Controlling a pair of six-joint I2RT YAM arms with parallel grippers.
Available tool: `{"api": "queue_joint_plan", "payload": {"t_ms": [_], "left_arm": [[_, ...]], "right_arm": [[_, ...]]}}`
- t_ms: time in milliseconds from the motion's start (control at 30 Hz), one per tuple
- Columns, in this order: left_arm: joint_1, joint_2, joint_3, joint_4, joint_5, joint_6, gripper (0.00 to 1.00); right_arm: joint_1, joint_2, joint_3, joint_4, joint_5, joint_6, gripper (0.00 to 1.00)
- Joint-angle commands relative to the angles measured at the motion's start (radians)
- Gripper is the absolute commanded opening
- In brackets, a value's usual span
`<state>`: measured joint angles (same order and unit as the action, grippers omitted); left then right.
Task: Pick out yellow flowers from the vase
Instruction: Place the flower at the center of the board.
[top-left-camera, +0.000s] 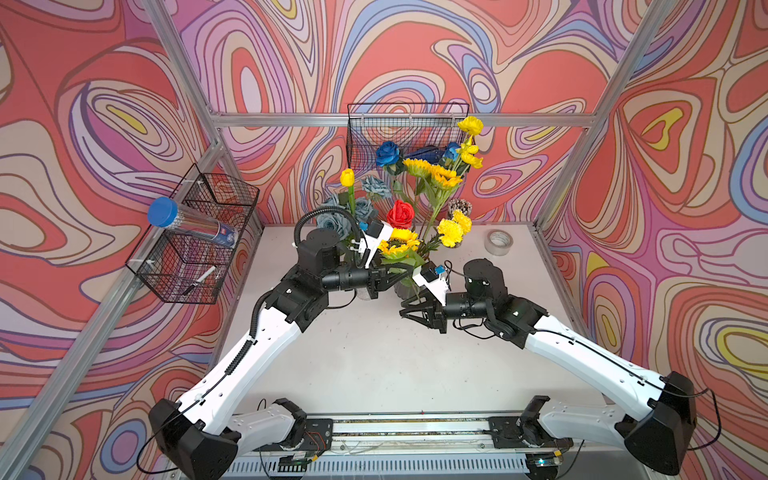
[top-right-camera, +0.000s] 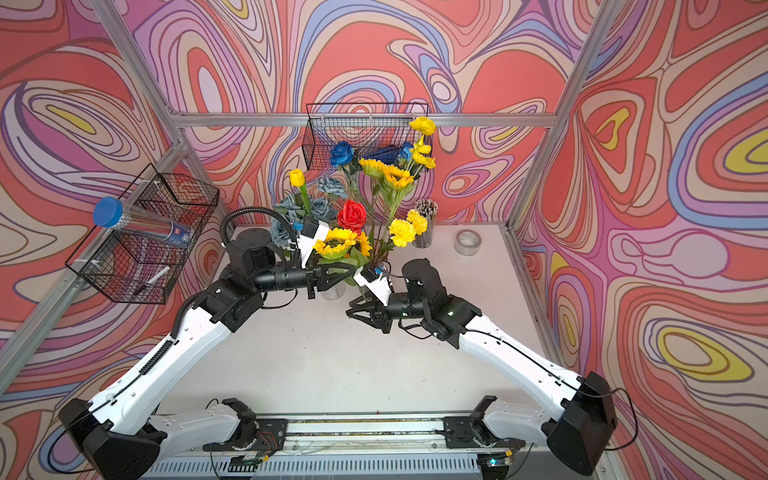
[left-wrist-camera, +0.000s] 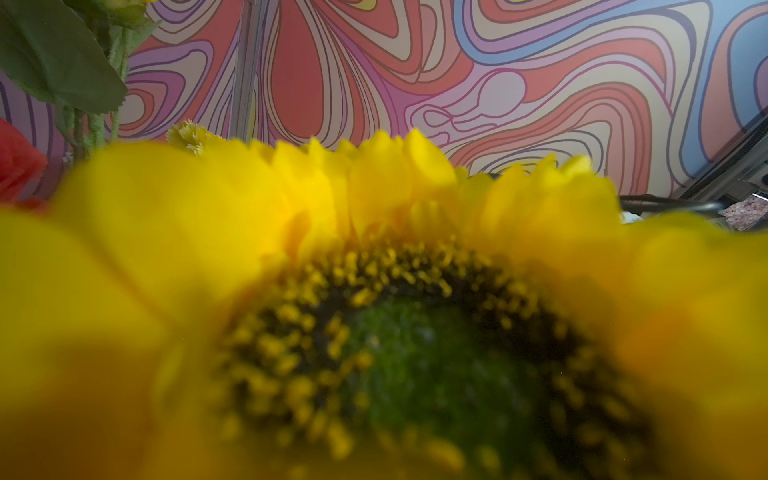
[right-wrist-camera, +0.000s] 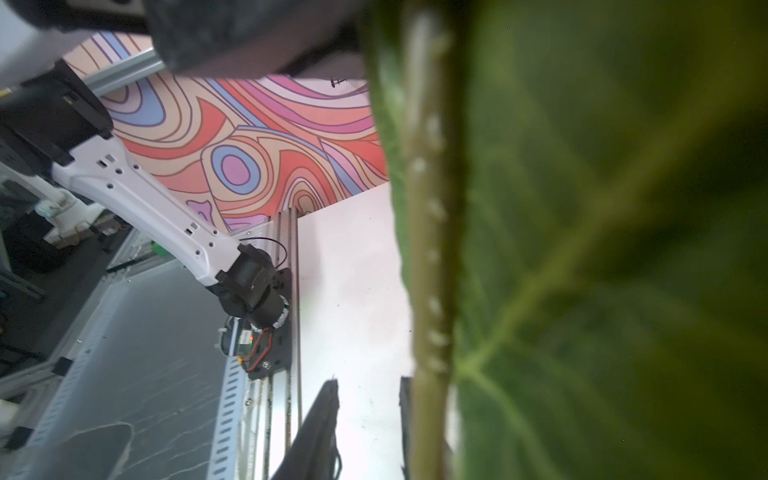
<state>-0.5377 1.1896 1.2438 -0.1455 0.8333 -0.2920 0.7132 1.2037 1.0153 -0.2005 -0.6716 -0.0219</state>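
Most of the yellow flowers (top-left-camera: 446, 179), sunflowers among them, are being kept in the glass vase (top-right-camera: 332, 291). The left gripper (top-right-camera: 351, 271) is being held closed on the stem of a sunflower, holding it up in front of the vase. The right gripper (right-wrist-camera: 368, 380), narrowly parted, is being closed around the same stem (right-wrist-camera: 428, 270), apparently for taking the sunflower over.

Light: bright, even, overhead; soft shadows on bench (top-left-camera: 374, 353).
Top views: sharp; wide-angle stretch at edges.
Wrist views: sunflower (left-wrist-camera: 415, 332) and leaf (right-wrist-camera: 602, 249) badly blurred.
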Motion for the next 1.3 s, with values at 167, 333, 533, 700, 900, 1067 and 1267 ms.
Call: {"api": "queue_joint_plan", "payload": {"t_ms": [167, 333, 533, 700, 900, 1067, 1267], "left_arm": [[-0.006, 0.000, 0.039, -0.022, -0.005, 0.039, 0.00], [-0.006, 0.003, 0.039, -0.023, 0.000, 0.042, 0.00], [-0.005, 0.004, 0.036, -0.033, -0.014, 0.056, 0.06], [-0.006, 0.000, 0.024, -0.034, -0.035, 0.063, 0.45], [-0.006, -0.012, 0.020, -0.040, -0.057, 0.076, 0.70], [-0.006, -0.033, 0.016, -0.065, -0.100, 0.103, 0.85], [-0.005, -0.086, -0.014, -0.064, -0.216, 0.131, 0.99]], "right_arm": [[0.005, -0.024, 0.008, -0.014, 0.029, -0.012, 0.06], [0.005, -0.030, -0.001, -0.007, 0.030, -0.016, 0.00], [0.005, -0.041, -0.011, 0.017, 0.019, -0.015, 0.00], [0.004, -0.053, -0.023, 0.039, 0.022, -0.008, 0.00], [0.005, -0.072, -0.035, 0.058, 0.045, 0.003, 0.00], [0.005, -0.105, -0.055, 0.080, 0.119, 0.019, 0.00], [0.003, -0.120, -0.043, 0.079, 0.233, 0.042, 0.00]]}}
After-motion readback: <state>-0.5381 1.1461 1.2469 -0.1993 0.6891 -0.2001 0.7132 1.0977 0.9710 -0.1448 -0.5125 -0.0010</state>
